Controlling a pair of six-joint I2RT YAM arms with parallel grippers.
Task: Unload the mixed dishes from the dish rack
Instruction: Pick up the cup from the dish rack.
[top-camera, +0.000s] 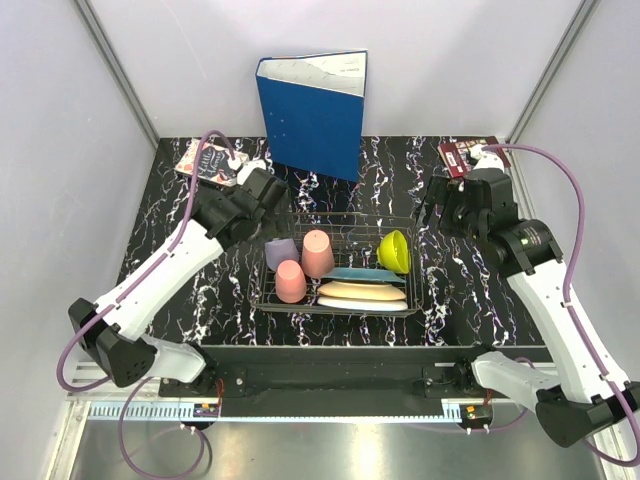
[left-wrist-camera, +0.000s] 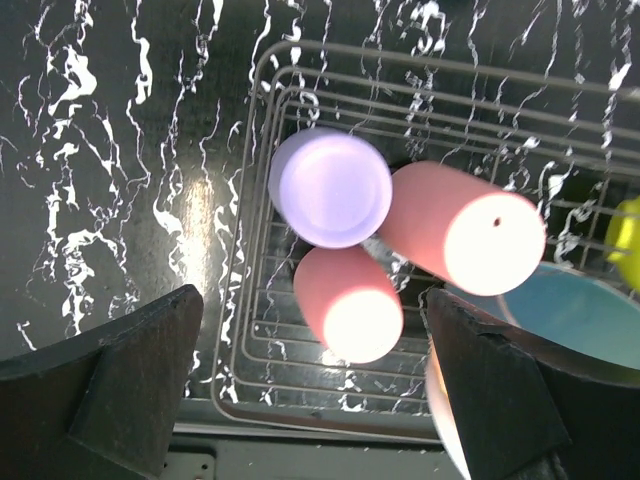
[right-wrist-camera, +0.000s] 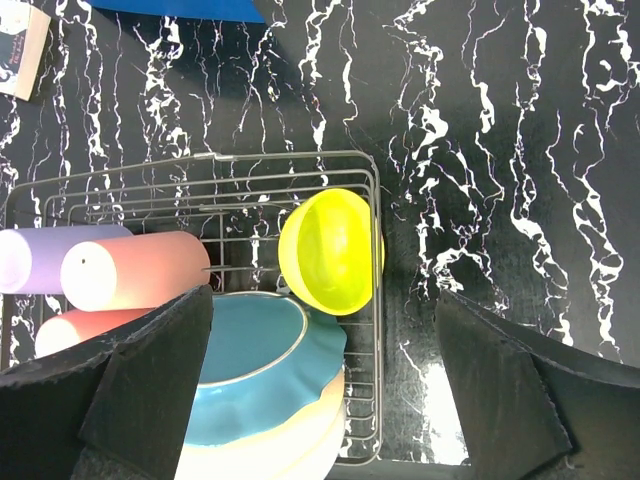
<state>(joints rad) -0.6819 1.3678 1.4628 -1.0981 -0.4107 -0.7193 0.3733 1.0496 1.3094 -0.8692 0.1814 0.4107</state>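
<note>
Wire rack (top-camera: 345, 216) sits mid-surface toward the near edge, holding three cups (top-camera: 317, 253) at left, stacked plates (top-camera: 362, 292) and a yellow bowl (top-camera: 396, 250) at right. Left hand (top-camera: 264, 193) and right hand (top-camera: 440, 206) hover by its far corners, both wide open and empty.

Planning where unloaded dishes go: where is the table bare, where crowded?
Bare table lies left of the dish rack, partly under the left arm, and right of it, under the right arm. The strip between rack and blue binder is narrow. The rack itself is packed with cups, bowl and plates.
</note>
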